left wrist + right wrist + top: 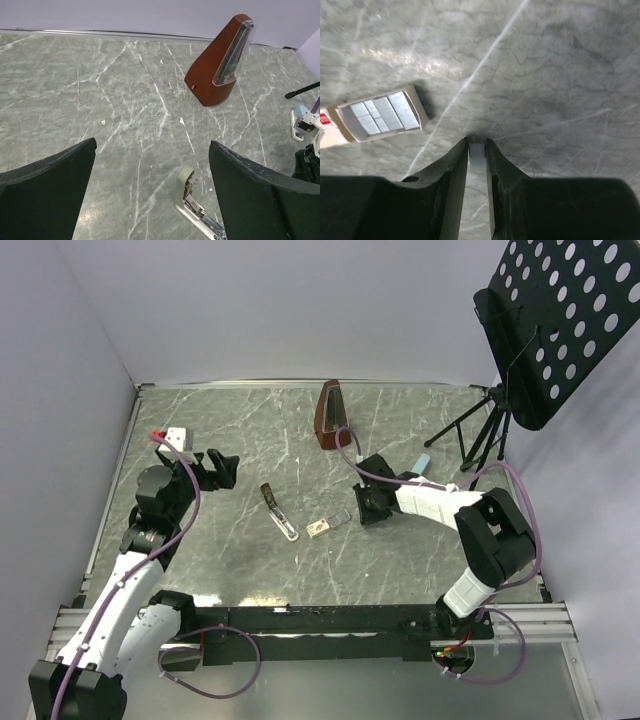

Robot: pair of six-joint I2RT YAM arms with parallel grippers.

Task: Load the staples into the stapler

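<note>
So far, little of the loading looks done. Across the marbled surface (385, 565), the brown metronome (332, 416) stands at the far side, apart from the work.

My left pincer (224, 469) hangs released, its 2 fingers spread wide and grasping nothing, above the surface to the left of the stapler (279, 512). My right pincer (477, 145) is low over the surface, just right of the staples box (380, 116), and is clenched almost together on a small pale grey piece (477, 151). I take that piece for a short strip of staples, though only its end shows.

The stapler lies near the middle, seemingly opened, with its metal channel exposed and nothing in it that I can make out. Its long axis runs diagonally in the top view, the dark end towards the far left and the bright end towards the near right.

The staples box lies between the stapler and my right pincer, touching neither, with its tray uncovered and several grey strips showing. Its long axis runs roughly left to right, tipped a little.

What is left, as I judge it: carry the strip to the channel, line it up with that diagonal, seat it, and shut the stapler. Which way the strip points in my grip I cannot tell.
</note>
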